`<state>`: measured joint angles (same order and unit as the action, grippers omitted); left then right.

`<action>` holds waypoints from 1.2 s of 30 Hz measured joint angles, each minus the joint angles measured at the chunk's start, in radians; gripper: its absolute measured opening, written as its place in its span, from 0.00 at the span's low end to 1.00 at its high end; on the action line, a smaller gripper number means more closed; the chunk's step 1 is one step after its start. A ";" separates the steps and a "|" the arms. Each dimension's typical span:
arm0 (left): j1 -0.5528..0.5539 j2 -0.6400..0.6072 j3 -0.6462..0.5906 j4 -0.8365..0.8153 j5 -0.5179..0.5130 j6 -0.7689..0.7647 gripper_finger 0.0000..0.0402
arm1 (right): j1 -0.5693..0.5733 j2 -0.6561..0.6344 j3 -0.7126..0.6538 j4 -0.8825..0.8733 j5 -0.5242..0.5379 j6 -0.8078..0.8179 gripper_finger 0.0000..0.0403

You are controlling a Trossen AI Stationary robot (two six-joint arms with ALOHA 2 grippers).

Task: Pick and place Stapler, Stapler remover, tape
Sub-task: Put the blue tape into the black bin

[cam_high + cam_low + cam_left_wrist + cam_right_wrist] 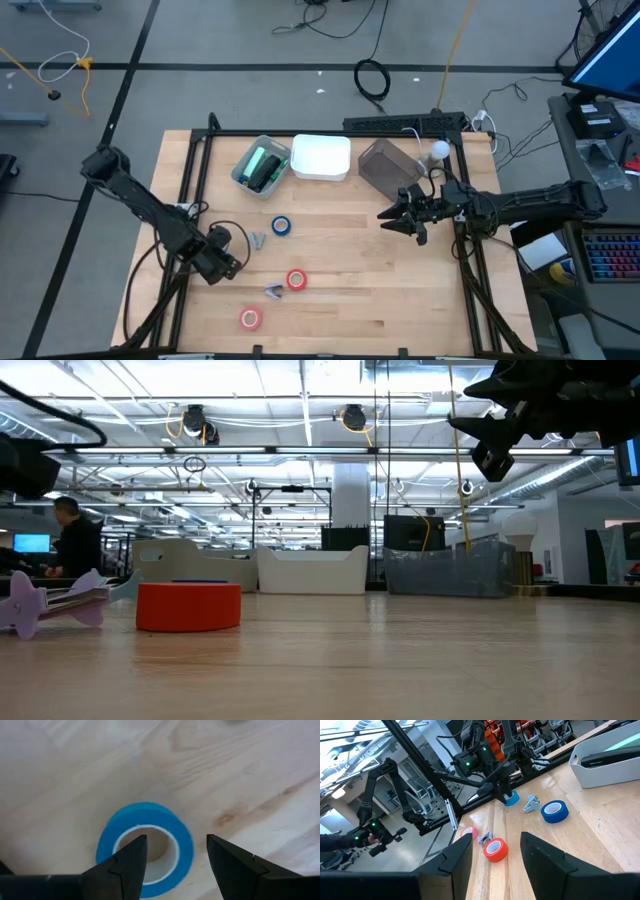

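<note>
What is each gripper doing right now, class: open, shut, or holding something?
Left gripper: open, one finger over the blue tape roll, not gripping yet.
Right gripper: open, empty, raised above the table.

Lighting even, bright, from ceiling strip lights [300, 400]; soft, faint shadows on the worktop [350, 300]. My left wrist view is soft: blue tape [145, 845] slightly blurred, my fingers [125, 870] dark silhouettes. Low view: near worktop out of focus, red tape [188, 607] fairly sharp, my right arm backlit, black. Right wrist view bends at edges, mild glare on wood.
</note>
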<state>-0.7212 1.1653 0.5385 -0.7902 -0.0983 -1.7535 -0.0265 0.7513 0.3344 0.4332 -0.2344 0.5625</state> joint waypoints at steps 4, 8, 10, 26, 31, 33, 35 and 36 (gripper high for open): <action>0.000 0.022 0.000 0.006 0.009 -0.001 0.53 | 0.000 0.000 0.000 0.000 0.000 -0.002 0.40; 0.000 0.040 0.000 0.036 -0.007 0.010 0.53 | 0.000 0.000 0.000 0.000 0.000 -0.002 0.40; 0.000 0.054 0.000 0.067 -0.032 0.027 0.53 | 0.000 0.000 0.000 0.000 -0.001 -0.002 0.40; 0.000 0.130 0.000 0.200 -0.063 0.091 0.53 | 0.000 0.000 0.000 0.004 -0.002 0.044 0.40; 0.000 0.108 0.006 0.220 -0.049 0.075 0.46 | 0.000 0.000 0.000 0.005 -0.002 0.062 0.40; 0.001 0.099 0.006 0.219 -0.046 0.074 0.40 | 0.000 0.000 0.000 0.004 -0.002 0.062 0.40; 0.002 0.090 0.006 0.218 -0.047 0.073 0.32 | 0.000 0.000 0.000 0.004 -0.002 0.062 0.40; 0.002 0.085 0.006 0.218 -0.047 0.072 0.28 | 0.000 0.000 0.000 0.004 -0.002 0.062 0.40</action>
<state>-0.7187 1.2508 0.5446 -0.5724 -0.1452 -1.6812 -0.0267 0.7509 0.3347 0.4374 -0.2361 0.6247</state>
